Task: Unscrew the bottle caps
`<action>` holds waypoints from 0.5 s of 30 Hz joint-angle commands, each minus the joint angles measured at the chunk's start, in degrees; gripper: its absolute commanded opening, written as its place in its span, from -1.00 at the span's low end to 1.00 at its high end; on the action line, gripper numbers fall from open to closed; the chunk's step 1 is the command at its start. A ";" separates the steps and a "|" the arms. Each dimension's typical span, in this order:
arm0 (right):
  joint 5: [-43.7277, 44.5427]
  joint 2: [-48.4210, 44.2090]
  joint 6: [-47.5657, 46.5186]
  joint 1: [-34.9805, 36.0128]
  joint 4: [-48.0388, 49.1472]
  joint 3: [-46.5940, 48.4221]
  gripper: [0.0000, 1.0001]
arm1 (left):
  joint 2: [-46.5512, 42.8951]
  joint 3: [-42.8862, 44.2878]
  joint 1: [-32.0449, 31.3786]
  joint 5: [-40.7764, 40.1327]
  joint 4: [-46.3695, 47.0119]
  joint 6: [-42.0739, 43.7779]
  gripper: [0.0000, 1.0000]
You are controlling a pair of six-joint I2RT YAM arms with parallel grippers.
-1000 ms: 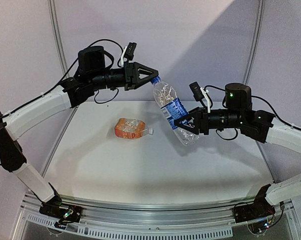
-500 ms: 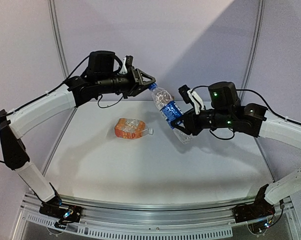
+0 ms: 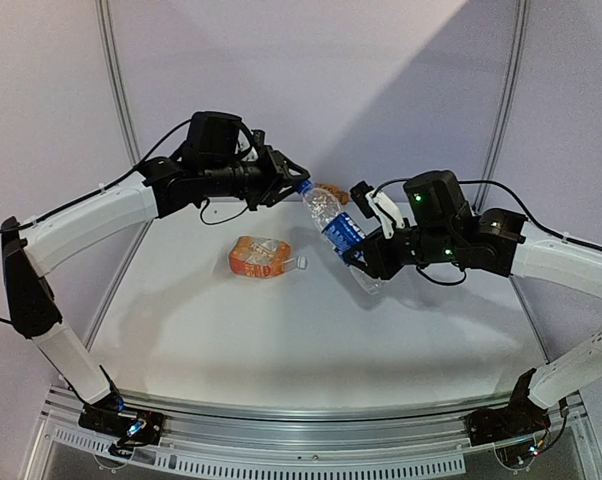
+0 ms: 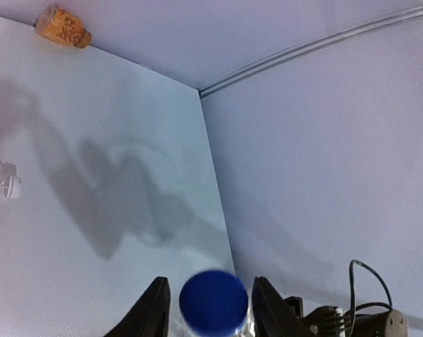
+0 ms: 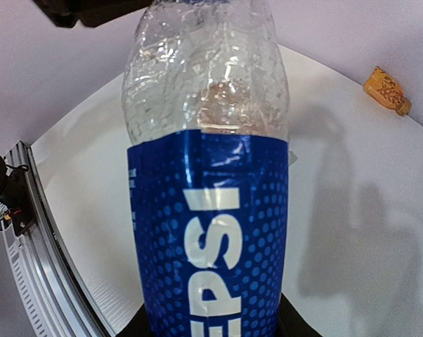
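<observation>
My right gripper [image 3: 364, 258] is shut on the slim clear water bottle [image 3: 339, 232] with the blue label [image 5: 210, 232] and holds it tilted above the table. Its dark blue cap [image 3: 303, 187] points up-left toward my left gripper [image 3: 293, 185]. In the left wrist view the blue cap [image 4: 213, 302] sits between my open left fingers [image 4: 154, 309], with small gaps on both sides. The orange bottle [image 3: 264, 257] lies flat on the table, its white cap [image 3: 301, 263] pointing right. The white cap also shows in the left wrist view [image 4: 11, 186].
A small orange-brown object [image 3: 331, 193] lies at the back of the white table [image 3: 281, 340], behind the held bottle; it also shows in the right wrist view [image 5: 386, 90]. Walls rise close behind the table. A metal rail [image 3: 301, 425] runs along the near edge.
The right arm has carried the water bottle slightly lower. The left gripper has followed the cap down and now straddles it.
</observation>
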 commanded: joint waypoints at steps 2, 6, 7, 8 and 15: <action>1.83 -2.71 3.10 -1.15 3.17 -2.69 -1.00 | -4.07 -3.99 -2.06 3.10 2.19 3.53 0.29; 0.11 -4.59 4.15 -1.17 3.66 -4.57 -1.00 | -6.98 -6.29 -0.67 4.22 4.86 6.18 0.73; -0.17 -5.00 4.36 -1.22 3.80 -4.91 -1.00 | -7.91 -6.87 -0.33 4.63 5.41 7.08 0.89; -0.21 -5.52 4.53 -1.27 3.99 -5.25 -1.00 | -8.76 -7.42 0.12 4.85 5.88 7.88 0.97; -5.12 -8.76 5.64 -1.22 8.23 -7.72 -1.00 | -13.88 -12.78 4.05 15.62 13.57 14.13 0.99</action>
